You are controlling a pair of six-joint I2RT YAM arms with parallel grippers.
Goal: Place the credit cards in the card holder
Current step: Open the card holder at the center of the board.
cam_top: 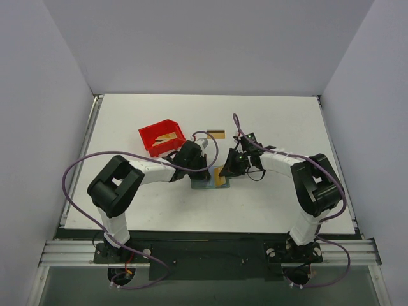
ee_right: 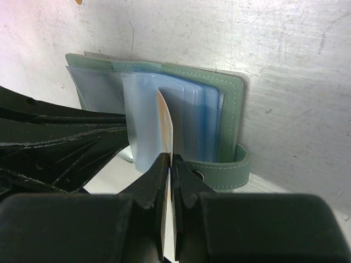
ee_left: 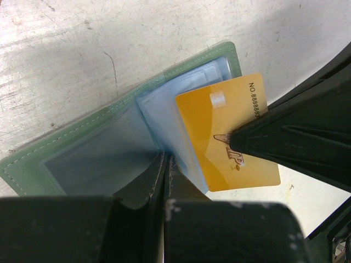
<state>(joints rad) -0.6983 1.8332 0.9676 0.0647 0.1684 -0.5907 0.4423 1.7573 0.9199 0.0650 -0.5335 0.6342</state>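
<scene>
The card holder (ee_left: 55, 145) lies open on the table, grey-green outside with light blue pocket leaves. My left gripper (ee_left: 166, 160) is shut on the edge of one blue leaf and holds it up. A gold credit card (ee_left: 219, 126) is held over the leaves. My right gripper (ee_right: 171, 160) is shut on that card (ee_right: 166, 123), which is seen edge-on in the right wrist view. In the top view both grippers meet over the card holder (cam_top: 203, 185) near the table's middle, left gripper (cam_top: 205, 171) beside right gripper (cam_top: 228, 171).
A red bin (cam_top: 152, 135) behind the left arm holds more gold cards (cam_top: 167, 137). One card with a dark stripe (cam_top: 215, 134) lies flat on the table behind the card holder. The snap tab (ee_right: 230, 175) curls at the holder's near right corner.
</scene>
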